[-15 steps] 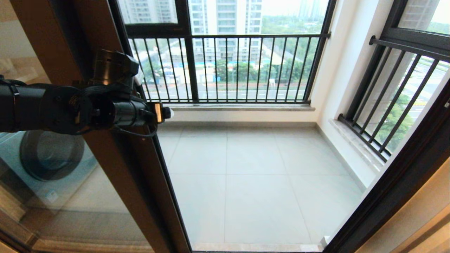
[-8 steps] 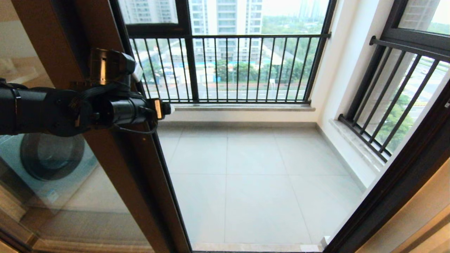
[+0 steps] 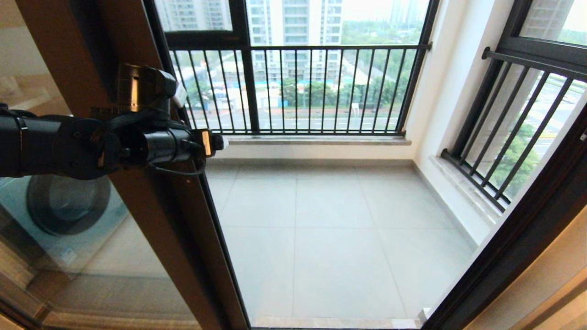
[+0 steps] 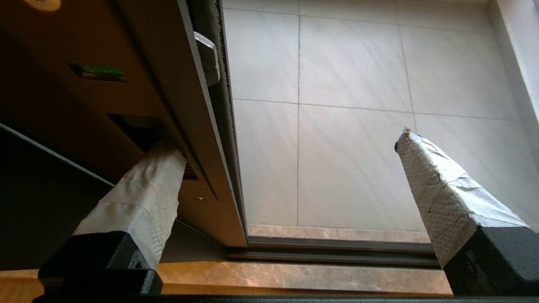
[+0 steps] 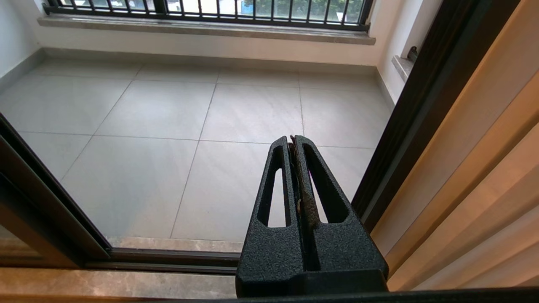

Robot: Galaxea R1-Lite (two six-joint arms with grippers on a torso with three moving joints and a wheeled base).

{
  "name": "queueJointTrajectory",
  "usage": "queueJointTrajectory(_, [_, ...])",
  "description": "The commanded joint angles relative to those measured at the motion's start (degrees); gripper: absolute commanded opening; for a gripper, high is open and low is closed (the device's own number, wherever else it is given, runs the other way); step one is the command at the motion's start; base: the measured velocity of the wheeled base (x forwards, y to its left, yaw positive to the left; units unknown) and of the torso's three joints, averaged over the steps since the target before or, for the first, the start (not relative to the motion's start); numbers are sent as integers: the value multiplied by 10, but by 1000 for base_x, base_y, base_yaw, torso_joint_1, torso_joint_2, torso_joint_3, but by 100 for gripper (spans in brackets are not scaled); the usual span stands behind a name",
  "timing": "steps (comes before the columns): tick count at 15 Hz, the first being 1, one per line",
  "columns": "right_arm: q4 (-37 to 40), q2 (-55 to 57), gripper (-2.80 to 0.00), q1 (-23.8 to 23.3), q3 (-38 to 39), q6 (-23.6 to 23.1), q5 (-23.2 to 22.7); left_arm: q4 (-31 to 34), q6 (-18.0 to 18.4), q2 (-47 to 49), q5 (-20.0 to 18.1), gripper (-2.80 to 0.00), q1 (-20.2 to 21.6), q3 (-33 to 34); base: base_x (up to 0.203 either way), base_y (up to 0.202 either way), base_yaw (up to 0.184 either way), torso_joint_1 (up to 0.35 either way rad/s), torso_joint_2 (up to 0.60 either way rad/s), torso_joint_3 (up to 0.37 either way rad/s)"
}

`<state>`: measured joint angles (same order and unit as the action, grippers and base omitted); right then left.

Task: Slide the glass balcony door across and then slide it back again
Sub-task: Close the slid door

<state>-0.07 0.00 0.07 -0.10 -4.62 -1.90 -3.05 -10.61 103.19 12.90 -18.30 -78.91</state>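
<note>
The glass balcony door stands at the left of the doorway, and its dark brown stile (image 3: 151, 220) runs down the head view. Its frosted band is out of view. In the left wrist view my left gripper (image 4: 286, 139) is open and straddles the stile's edge (image 4: 198, 139). One taped finger (image 4: 143, 198) has its tip in the recessed handle slot (image 4: 134, 130). The other taped finger (image 4: 438, 185) hangs free over the balcony tiles. My right gripper (image 5: 292, 141) is shut with nothing held, parked low by the right door frame.
The open doorway shows the tiled balcony floor (image 3: 330, 238), a dark railing (image 3: 298, 87) and a barred side window (image 3: 513, 133). The floor track (image 4: 337, 250) runs along the threshold. The dark right frame (image 3: 518, 233) bounds the opening. A white washing machine (image 3: 64, 206) shows through glass at left.
My left arm has shifted slightly to the left against the stile. The door's position looks almost the same.
</note>
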Motion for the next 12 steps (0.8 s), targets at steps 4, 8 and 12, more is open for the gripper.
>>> queueJointTrajectory(4, [0,1,-280,0,0,0,0,0,-2,-1,0,0,-23,6,0,0,0,0,0,0])
queueJointTrajectory(8, [0,1,-280,0,0,0,0,-1,-4,-1,1,0,-39,9,0,0,0,0,0,0])
queueJointTrajectory(12, [0,1,-280,0,0,0,0,-2,-5,-1,1,0,-39,14,0,0,0,0,0,0])
